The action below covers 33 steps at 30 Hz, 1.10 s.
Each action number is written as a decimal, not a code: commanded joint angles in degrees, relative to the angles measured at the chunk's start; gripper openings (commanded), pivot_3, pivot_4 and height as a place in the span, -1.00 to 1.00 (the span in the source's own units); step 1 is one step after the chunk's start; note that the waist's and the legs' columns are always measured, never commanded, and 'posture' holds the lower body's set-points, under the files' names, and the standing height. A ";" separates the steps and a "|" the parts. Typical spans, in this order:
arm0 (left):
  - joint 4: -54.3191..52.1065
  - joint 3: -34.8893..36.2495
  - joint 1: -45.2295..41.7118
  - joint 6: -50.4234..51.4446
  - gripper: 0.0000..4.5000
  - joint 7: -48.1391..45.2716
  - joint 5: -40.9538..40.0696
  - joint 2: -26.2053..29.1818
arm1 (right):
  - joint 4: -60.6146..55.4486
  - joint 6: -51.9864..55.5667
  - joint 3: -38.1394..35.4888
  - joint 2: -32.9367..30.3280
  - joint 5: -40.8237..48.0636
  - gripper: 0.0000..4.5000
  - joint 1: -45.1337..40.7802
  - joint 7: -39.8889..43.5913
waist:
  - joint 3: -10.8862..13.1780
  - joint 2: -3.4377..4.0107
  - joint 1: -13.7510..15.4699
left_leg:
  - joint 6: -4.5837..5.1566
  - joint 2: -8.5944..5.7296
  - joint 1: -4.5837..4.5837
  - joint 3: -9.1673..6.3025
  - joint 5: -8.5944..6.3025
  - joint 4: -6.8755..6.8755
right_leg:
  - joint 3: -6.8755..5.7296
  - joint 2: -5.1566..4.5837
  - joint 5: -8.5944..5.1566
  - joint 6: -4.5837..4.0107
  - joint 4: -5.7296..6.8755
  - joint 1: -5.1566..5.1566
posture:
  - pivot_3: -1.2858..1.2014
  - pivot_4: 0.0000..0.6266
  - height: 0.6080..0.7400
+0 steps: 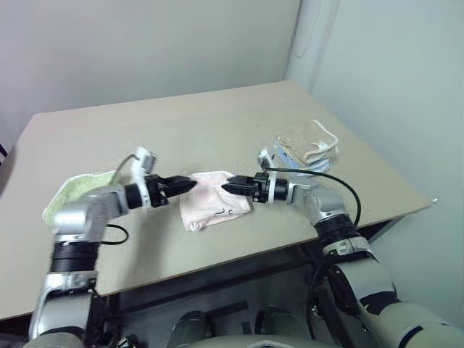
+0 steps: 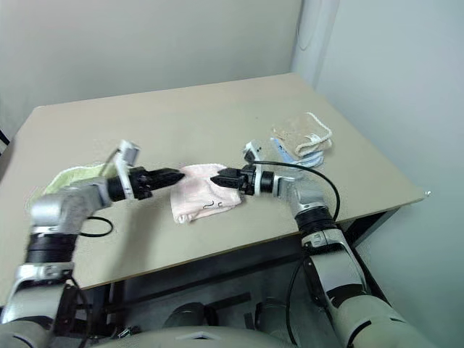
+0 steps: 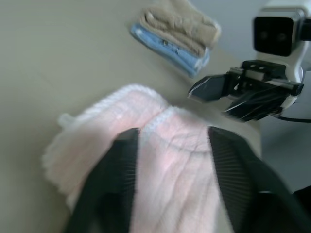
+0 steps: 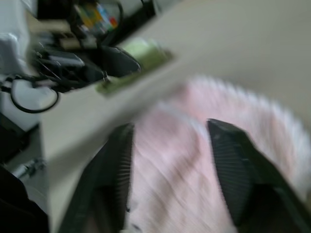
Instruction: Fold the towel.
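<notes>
The pale pink towel [image 1: 214, 206] lies folded into a small bundle on the table near its front edge. A dark curved motif shows on its front part. My left gripper [image 1: 190, 185] hovers at the towel's left end and points right. In the left wrist view its fingers [image 3: 116, 184] stand apart with the pink cloth seen between them, so it is open. From the other side my right gripper [image 1: 226, 188] points left over the towel's right end. It is open too, and its fingers [image 4: 233, 174] are spread above the cloth. The two grippers' tips face each other a short way apart.
A light green towel [image 1: 72, 190] lies at the left, behind my left arm. A stack of beige and blue towels [image 1: 308, 145] sits at the right rear. The table's front edge [image 1: 217, 264] runs close below the pink towel.
</notes>
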 commanded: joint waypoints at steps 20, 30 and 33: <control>14.49 28.79 -7.42 33.73 0.99 39.35 -5.16 -32.06 | -3.15 6.56 -5.91 -0.17 4.31 0.99 0.16 -12.20 | 0.03 -0.13 3.34 | -0.12 -0.28 0.15 -0.14 -0.11 0.12 | -0.11 -0.28 -0.05 -0.18 -0.43 0.23 | 0.03 -1.00 1.00; 20.52 24.28 -13.10 29.65 0.99 37.11 -4.67 -34.66 | -1.77 5.79 -6.82 -1.06 3.38 0.99 0.22 -15.21 | 0.03 -0.14 3.64 | 0.20 -0.60 -0.05 -0.13 -0.30 0.18 | -0.24 -0.66 -0.05 -0.10 -0.70 0.31 | 0.03 -1.00 1.00; 23.87 21.59 -14.61 26.67 0.99 35.78 -3.85 -34.43 | -1.94 5.50 -6.29 -1.74 2.64 0.99 0.90 -15.55 | 0.03 -0.14 3.71 | 0.20 -0.59 -0.08 -0.15 -0.30 0.18 | -0.28 -0.64 -0.07 -0.07 -0.67 0.35 | 0.03 -1.00 1.00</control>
